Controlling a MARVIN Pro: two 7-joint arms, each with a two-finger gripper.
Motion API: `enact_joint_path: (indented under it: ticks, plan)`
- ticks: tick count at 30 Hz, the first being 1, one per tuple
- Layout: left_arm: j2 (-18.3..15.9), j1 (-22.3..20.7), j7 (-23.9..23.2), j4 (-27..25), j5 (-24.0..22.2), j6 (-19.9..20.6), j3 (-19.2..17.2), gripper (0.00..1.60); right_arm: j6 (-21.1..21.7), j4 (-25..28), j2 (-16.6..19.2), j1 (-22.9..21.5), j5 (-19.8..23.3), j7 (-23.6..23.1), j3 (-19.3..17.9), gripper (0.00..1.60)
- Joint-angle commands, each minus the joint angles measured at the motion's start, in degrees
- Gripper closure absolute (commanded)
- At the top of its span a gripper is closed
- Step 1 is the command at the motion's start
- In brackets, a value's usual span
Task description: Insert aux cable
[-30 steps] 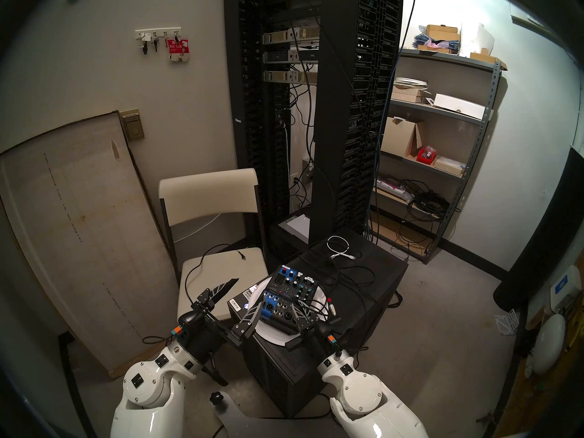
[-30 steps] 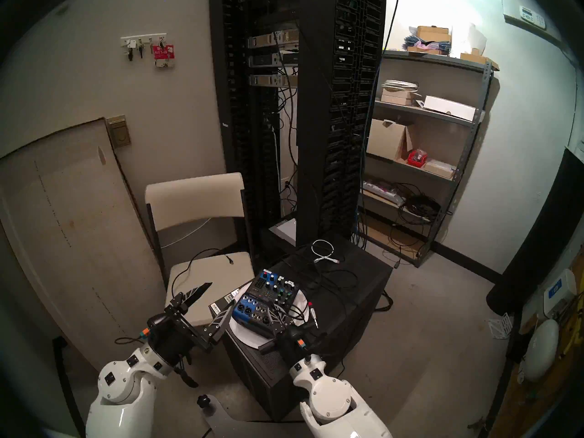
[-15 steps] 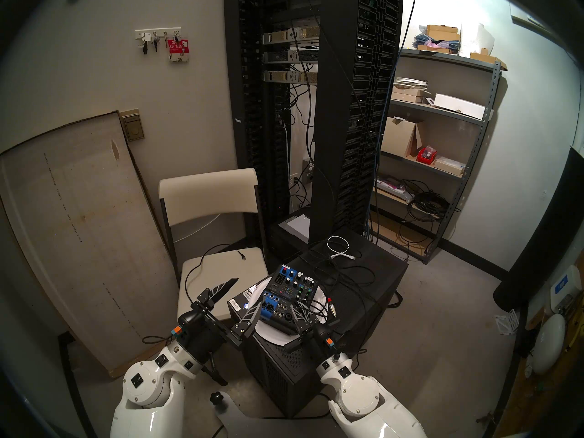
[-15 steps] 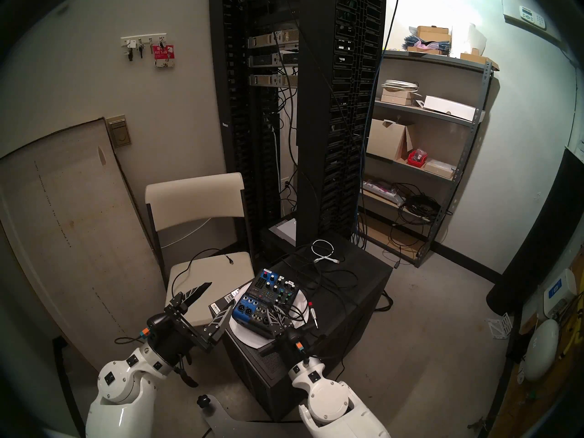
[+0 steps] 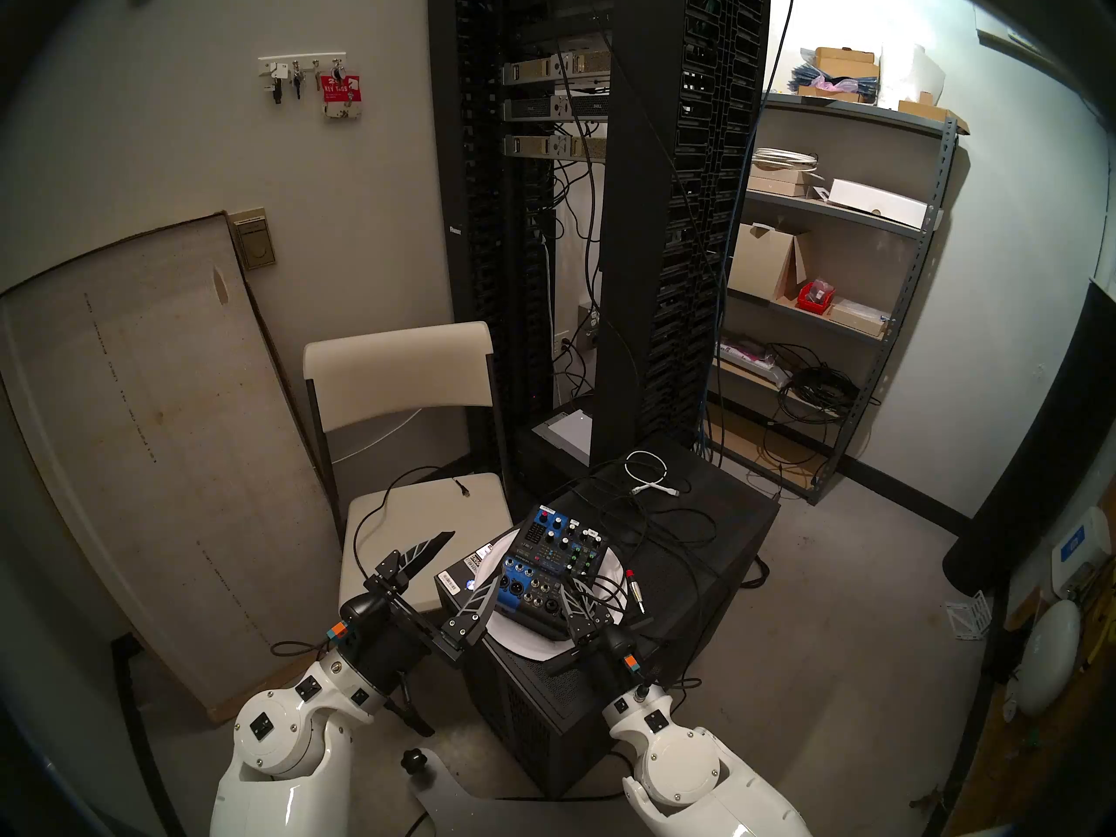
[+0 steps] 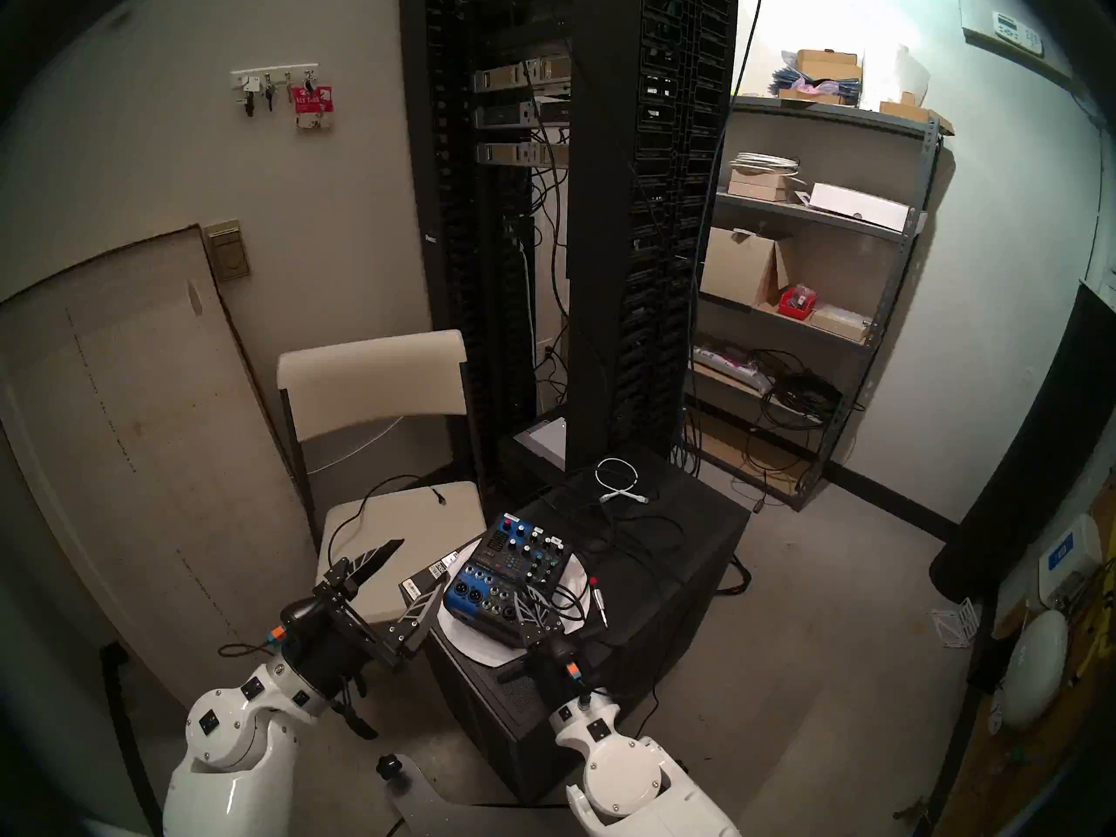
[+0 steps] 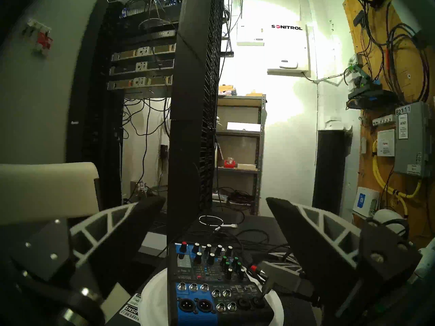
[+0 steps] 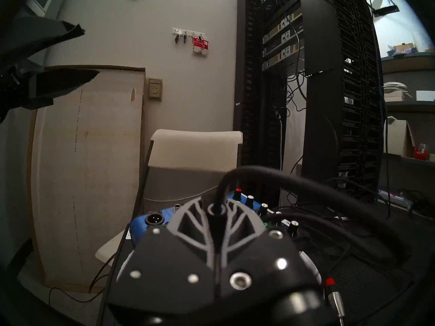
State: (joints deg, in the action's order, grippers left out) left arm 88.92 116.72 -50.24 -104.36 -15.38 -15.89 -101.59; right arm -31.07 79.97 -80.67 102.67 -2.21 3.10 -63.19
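Careful: your right hand (image 7: 270,275) pinches the plug (image 7: 267,287) at the mixer (image 7: 211,283) socket.
Push off-axis and it jams or slides the mixer (left hand (image 5: 462,567) spread, idle).

Mixer (image 5: 552,567) — blue-and-black; plate (image 5: 519,639) white.

Left fingers (image 5: 468,567) spread, right fingers (image 5: 574,597) together

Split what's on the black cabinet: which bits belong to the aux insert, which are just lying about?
In the job:
- thin black aux cable with dark-barrelled jack plug, tip at a mixer socket
- small blue-and-black audio mixer
- right gripper, shut on the plug
- left gripper, open, idle

Lying about:
- red-banded silver jack plug
- coiled white cable
- round white plate under the mixer
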Motion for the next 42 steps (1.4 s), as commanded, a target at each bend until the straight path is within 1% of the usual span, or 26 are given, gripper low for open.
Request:
enact_joint_path:
  ticks: [1, 4, 5, 6, 8, 10, 11, 14, 15, 16, 18, 21, 24, 30, 36, 39, 42]
  plan:
    - [-1.0, -0.4, 0.7, 0.5, 3.3, 0.2, 0.4, 0.00, 0.6, -0.3, 0.7, 0.4, 0.7, 0.5, 1.2, 1.60]
    - [-1.5, -1.4, 0.9, 1.4, 5.1, 1.1, 0.7, 0.00, 0.7, 0.1, 0.7, 0.4, 0.8, 0.6, 1.2, 1.60]
    - [-1.5, -1.6, 1.1, 1.5, 5.7, 1.1, 0.9, 0.12, 0.7, 0.2, 0.7, 0.3, 0.8, 0.6, 1.2, 1.60]
    - [-1.5, -1.7, 1.3, 1.6, 5.9, 1.5, 1.0, 0.37, 0.7, 0.2, 0.6, 0.4, 0.8, 0.6, 1.1, 1.60]
    - [-1.5, -2.4, 1.8, 2.4, 7.1, 1.7, 1.4, 0.42, 0.7, 0.3, 0.7, 0.3, 0.8, 0.6, 1.2, 1.60]
    - [-1.6, -2.9, 2.1, 3.1, 7.7, 2.5, 1.6, 0.42, 0.7, 0.4, 0.7, 0.2, 0.8, 0.6, 1.2, 1.60]
    - [-1.7, -3.2, 2.1, 3.4, 7.7, 2.8, 1.7, 0.46, 0.7, 0.5, 0.7, 0.1, 0.8, 0.6, 1.3, 1.60]
    - [-1.9, -4.1, 2.4, 4.7, 8.3, 3.3, 2.1, 0.67, 1.0, 0.9, 0.7, 0.0, 0.9, 0.5, 1.3, 1.60]
    - [-2.1, -4.4, 2.3, 5.2, 8.6, 3.2, 2.2, 0.71, 1.1, 1.0, 0.8, 0.0, 1.0, 0.5, 1.4, 1.60]
    - [-2.1, -4.6, 2.3, 5.6, 8.7, 3.0, 2.3, 0.88, 1.1, 1.1, 0.8, 0.0, 1.0, 0.5, 1.4, 1.60]
    - [-2.2, -5.0, 2.5, 6.1, 9.1, 3.2, 2.4, 0.94, 1.2, 1.1, 0.8, 0.0, 1.0, 0.5, 1.4, 1.60]
    - [-2.5, -5.9, 2.7, 7.3, 9.7, 3.7, 2.6, 0.97, 1.2, 1.0, 0.8, 0.0, 1.0, 0.4, 1.4, 1.60]
    - [-3.1, -6.6, 2.5, 8.6, 10.1, 3.9, 2.8, 1.11, 1.2, 1.1, 0.9, 0.0, 1.2, 0.3, 1.4, 1.60]
    - [-3.6, -7.7, 3.6, 9.4, 12.3, 5.7, 3.3, 1.11, 1.2, 1.1, 0.9, -0.2, 1.3, 0.1, 1.4, 1.60]
    - [-3.6, -8.8, 5.1, 10.7, 14.2, 5.9, 3.7, 1.09, 1.4, 1.2, 1.0, -0.3, 1.4, -0.2, 1.4, 1.60]
    - [-3.8, -9.8, 6.1, 12.0, 15.9, 5.9, 4.2, 1.09, 1.4, 1.4, 1.0, -0.3, 1.5, -0.2, 1.4, 1.60]
    - [-3.7, -10.8, 6.6, 12.8, 16.5, 5.9, 4.6, 1.09, 1.4, 1.5, 1.0, -0.2, 1.6, -0.3, 1.4, 1.60]
